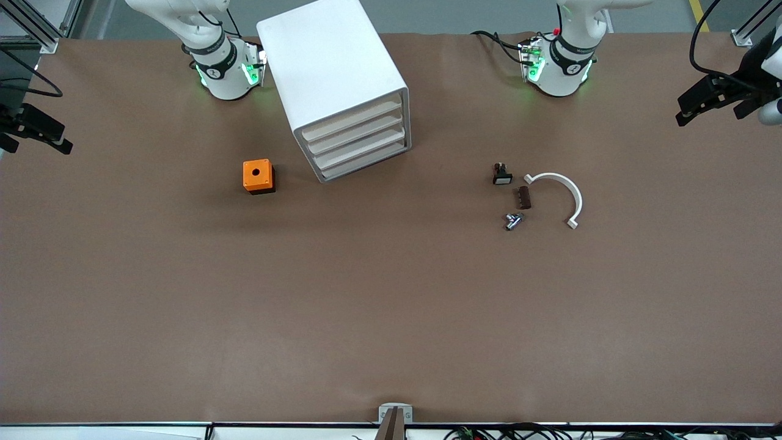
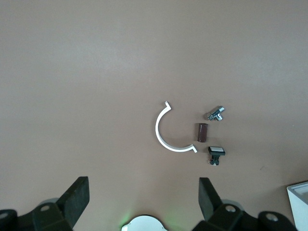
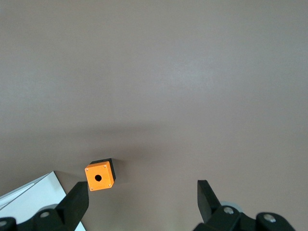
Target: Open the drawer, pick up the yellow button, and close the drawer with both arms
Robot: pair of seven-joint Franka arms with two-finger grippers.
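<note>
Front view shows the white cabinet [image 1: 339, 85] with all four drawers pushed in; the top drawer [image 1: 354, 120] hides its contents, but the button can be seen on the desk. Left pincer [image 1: 712, 101] and right pincer [image 1: 36, 131] wait, fingers spread and empty, partly cut off at the desk [image 1: 391, 318] ends.
</note>
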